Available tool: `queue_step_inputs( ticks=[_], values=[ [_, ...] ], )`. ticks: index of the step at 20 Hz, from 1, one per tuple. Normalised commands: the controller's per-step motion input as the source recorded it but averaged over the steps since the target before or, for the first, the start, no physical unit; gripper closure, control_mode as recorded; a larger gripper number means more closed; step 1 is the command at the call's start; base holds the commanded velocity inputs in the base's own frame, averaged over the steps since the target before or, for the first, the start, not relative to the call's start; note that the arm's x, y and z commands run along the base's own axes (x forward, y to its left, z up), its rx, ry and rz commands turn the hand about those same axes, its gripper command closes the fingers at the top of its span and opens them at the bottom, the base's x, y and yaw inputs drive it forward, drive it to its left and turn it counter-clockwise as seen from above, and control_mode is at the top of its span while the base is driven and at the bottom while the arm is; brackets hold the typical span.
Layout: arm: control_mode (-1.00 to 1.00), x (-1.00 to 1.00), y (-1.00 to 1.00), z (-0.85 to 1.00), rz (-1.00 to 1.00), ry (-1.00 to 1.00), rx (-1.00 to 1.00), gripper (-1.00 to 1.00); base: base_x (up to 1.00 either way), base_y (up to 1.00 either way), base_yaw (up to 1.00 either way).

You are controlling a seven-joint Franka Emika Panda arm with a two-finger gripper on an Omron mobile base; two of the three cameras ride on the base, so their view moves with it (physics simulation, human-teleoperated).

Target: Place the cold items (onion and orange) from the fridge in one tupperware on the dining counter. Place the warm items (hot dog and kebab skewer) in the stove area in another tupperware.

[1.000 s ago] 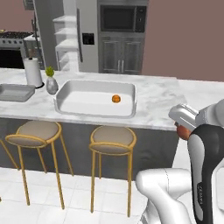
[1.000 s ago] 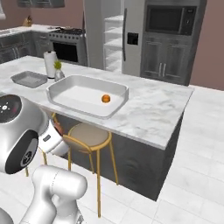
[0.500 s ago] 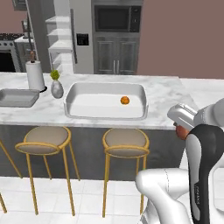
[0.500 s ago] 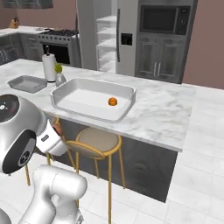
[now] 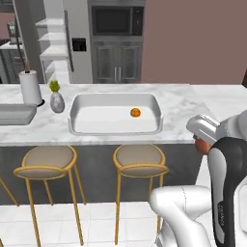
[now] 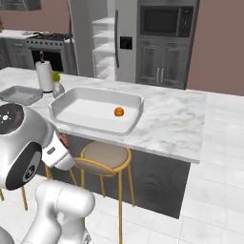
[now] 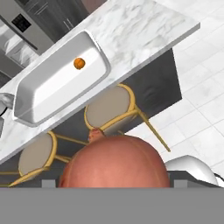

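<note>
So my pincer (image 7: 114,186) grips the round reddish-brown onion (image 7: 114,162); ahead of it, the small orange (image 7: 79,63) already lies in the white rectangular tupperware (image 7: 30,113). Warm items remain.

White-grey marble worktop (image 5: 183,108) on dark base. Directly on worktop: large white tupperware (image 5: 116,129) with orange (image 5: 135,113) inside, near its right wall; small vase with green plant (image 5: 57,100) just left of tupperware; white paper-towel roll (image 5: 30,87) further left; second, grey tupperware (image 5: 14,115) at left edge. Right part of worktop bare.
</note>
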Motion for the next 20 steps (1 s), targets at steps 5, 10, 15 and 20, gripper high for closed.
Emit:
queue_step_inputs(
  ticks=[5, 10, 15, 20],
  values=[
    [1.0, 0.0, 0.0, 0.0, 0.0, 0.0, 0.0, 1.0, 0.54, 0.48, -0.22],
    [1.0, 0.0, 0.0, 0.0, 0.0, 0.0, 0.0, 1.0, 0.42, 0.3, -0.21],
    [1.0, 0.0, 0.0, 0.0, 0.0, 0.0, 0.0, 1.0, 0.32, 0.5, -0.22],
    [1.0, 0.0, 0.0, 0.0, 0.0, 0.0, 0.0, 1.0, 0.31, 0.61, -0.23]
  ],
)
